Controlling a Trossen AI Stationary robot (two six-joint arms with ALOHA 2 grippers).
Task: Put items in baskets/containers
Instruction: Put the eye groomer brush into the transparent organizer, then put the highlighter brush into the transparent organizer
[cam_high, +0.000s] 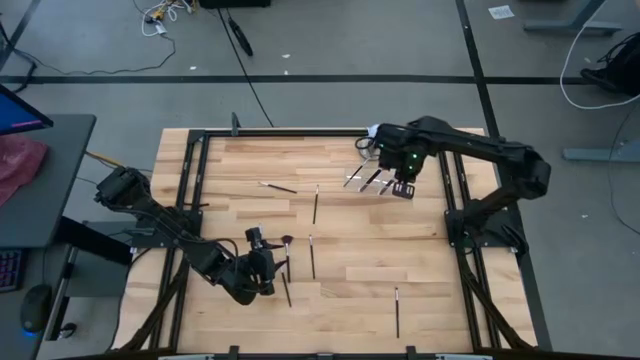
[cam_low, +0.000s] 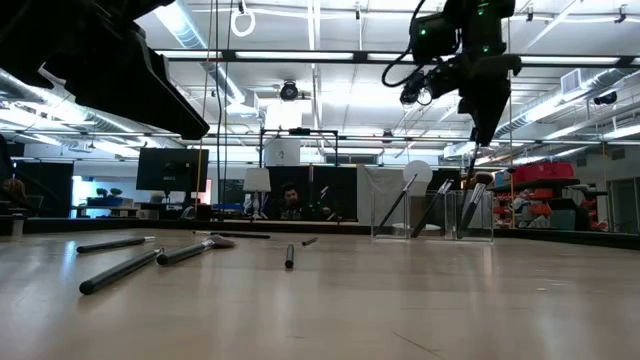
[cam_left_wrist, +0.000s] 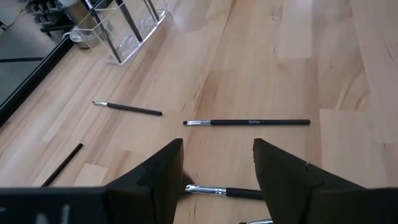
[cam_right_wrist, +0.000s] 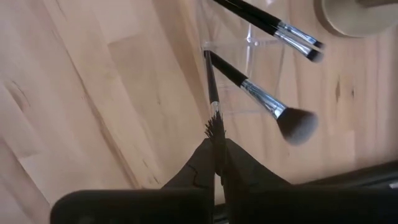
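1. The left gripper (cam_left_wrist: 217, 180) is hovering with fingers spread, empty, above loose brushes (cam_high: 311, 256) near the table's (cam_high: 350, 300) front-left area.
2. The right gripper (cam_right_wrist: 216, 146) is pinching one brush (cam_right_wrist: 211, 87) over the clear tray (cam_low: 432, 215) at the far-right corner.

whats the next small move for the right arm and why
Probably lower a little and open: the right gripper is shut on a thin brush whose far end sits at the clear tray, where other brushes already lean.
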